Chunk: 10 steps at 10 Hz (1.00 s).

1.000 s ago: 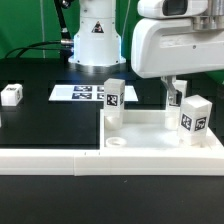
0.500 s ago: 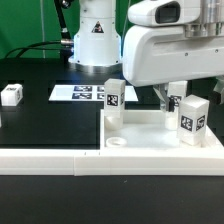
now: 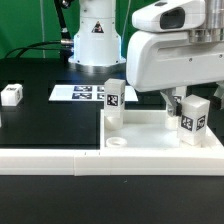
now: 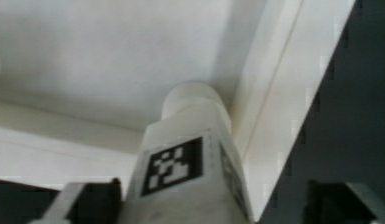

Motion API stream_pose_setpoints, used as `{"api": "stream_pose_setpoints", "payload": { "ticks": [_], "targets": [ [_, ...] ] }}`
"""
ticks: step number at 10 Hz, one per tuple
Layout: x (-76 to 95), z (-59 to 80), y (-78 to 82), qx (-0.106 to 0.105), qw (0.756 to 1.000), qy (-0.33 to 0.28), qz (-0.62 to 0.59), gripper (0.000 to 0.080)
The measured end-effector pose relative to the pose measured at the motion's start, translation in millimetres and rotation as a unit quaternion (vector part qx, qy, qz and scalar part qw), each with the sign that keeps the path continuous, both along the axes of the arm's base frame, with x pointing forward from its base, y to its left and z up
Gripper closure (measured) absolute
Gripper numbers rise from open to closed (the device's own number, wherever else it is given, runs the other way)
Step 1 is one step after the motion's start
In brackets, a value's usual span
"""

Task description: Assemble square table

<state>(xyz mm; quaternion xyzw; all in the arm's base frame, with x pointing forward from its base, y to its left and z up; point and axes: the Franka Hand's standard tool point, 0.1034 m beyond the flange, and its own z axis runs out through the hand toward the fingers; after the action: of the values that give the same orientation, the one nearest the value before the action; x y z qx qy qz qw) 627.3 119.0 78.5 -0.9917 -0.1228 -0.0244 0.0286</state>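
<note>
- White leg (image 4: 185, 150) stands upright on the slab (image 3: 150, 138) — your claw (image 3: 177, 103) has dropped around it, jaws apart, nothing clenched.
- Gripping it looks next.

The marker board (image 3: 80, 93) lies flat on my black table (image 3: 40, 125), far side; a long white rail (image 3: 45, 160) runs along the near edge, green backdrop (image 3: 25, 25) behind.

The leg (image 4: 192, 150) under the pincer (image 3: 188, 102) looked like smooth white plastic with a soft sheen, as did the slab (image 3: 150, 132) below it. The tabletop (image 3: 45, 125) beside was matt black; the arm's housing (image 3: 165, 55) above shone glossy.
</note>
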Motion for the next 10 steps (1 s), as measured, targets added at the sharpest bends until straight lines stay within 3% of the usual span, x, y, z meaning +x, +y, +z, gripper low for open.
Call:
{"api": "stream_pose_setpoints", "payload": {
  "ticks": [1, 2, 3, 8, 10],
  "targets": [
    [-0.1, -0.1, 0.0, 0.001, 1.0, 0.001, -0.017, 0.041],
    [-0.1, -0.2, -0.7, 0.001, 1.0, 0.001, -0.018, 0.041],
    [-0.1, -0.2, -0.8, 0.002, 0.999, 0.003, -0.041, 0.0509],
    [0.3, -1.3, -2.3, 0.012, 0.963, 0.009, -0.27, 0.0509],
    [-1.9, -2.3, -2.8, 0.026, 0.917, -0.005, -0.399, 0.0508]
  ]
}}
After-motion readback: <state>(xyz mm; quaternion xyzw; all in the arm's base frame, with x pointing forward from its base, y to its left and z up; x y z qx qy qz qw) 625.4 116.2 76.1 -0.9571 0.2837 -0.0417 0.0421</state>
